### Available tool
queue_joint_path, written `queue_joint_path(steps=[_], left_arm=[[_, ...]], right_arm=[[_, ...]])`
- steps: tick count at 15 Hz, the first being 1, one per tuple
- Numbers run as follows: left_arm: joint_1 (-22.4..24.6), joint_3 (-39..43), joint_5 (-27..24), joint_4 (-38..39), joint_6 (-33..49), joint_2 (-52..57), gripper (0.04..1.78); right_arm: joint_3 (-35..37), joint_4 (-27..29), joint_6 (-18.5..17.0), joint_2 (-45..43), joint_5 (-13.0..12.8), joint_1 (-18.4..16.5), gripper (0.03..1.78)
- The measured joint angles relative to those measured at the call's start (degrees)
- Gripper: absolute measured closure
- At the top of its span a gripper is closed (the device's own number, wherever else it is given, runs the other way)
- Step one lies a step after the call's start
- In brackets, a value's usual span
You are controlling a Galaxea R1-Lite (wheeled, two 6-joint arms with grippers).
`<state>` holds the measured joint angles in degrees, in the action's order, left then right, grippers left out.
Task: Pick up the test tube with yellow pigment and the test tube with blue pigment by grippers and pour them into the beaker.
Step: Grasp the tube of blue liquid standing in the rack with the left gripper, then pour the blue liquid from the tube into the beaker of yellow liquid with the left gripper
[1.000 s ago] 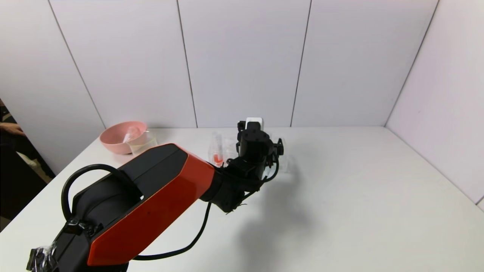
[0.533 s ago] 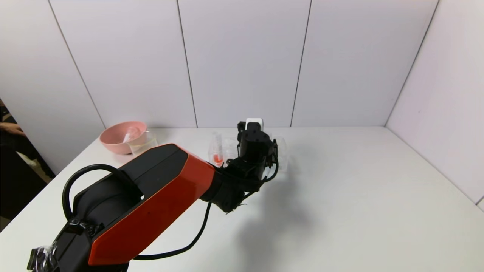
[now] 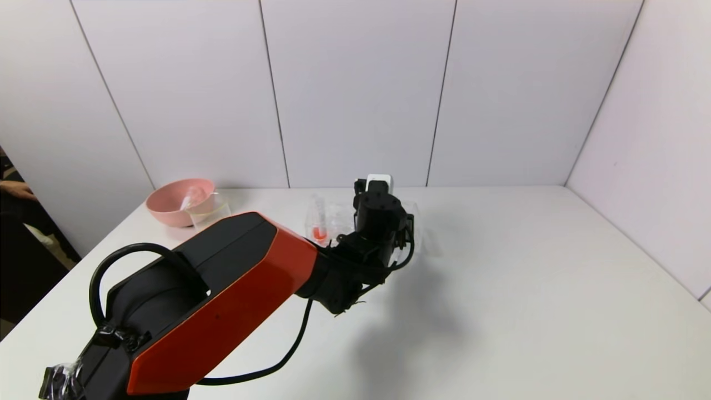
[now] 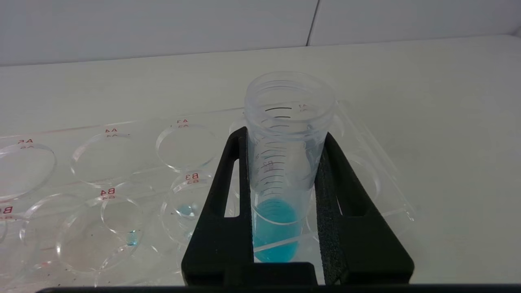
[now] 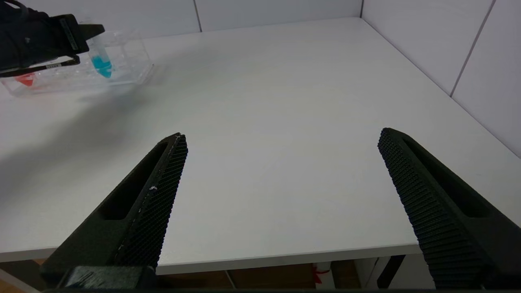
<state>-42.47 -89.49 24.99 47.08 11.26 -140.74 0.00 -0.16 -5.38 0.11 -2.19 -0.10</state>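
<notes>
The test tube with blue pigment (image 4: 285, 162) stands in the clear rack (image 4: 122, 162), and it also shows in the right wrist view (image 5: 101, 65). My left gripper (image 4: 285, 136) is shut on it just below its rim. In the head view the left gripper (image 3: 380, 214) hangs over the rack (image 3: 336, 214) and hides the tube. The beaker (image 3: 209, 211) stands at the back left, beside the pink bowl. No tube with yellow liquid shows. My right gripper (image 5: 281, 140) is open and empty above the table's near edge.
A pink bowl (image 3: 169, 208) with a clear tube (image 3: 189, 197) lying in it stands at the back left. A red-orange-liquid tube (image 3: 318, 230) stands at the rack's left end. Walls close off the back and the right. My left arm's orange shell (image 3: 222, 300) fills the front left.
My left gripper's jaws have drawn in. Nothing else has moved.
</notes>
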Motion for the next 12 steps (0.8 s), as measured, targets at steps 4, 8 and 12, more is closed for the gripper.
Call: queue_joint_path(steps=[4,8,12], left_arm=[[0.02,0.27,0.04,-1.11,-0.02,1.11,1.37],[-0.5,0.94,0.2,-3.12,-0.2,3.8,1.37],[-1.49,0.57,0.5,-6.23,-0.38,6.75,1.37]], right_arm=[[0.0,0.0,0.0,0.0,0.0,0.0,0.1],[0.0,0.0,-0.05,0.0,0.0,0.0,0.1],[0.0,0.0,0.0,0.0,0.0,0.0,0.1]])
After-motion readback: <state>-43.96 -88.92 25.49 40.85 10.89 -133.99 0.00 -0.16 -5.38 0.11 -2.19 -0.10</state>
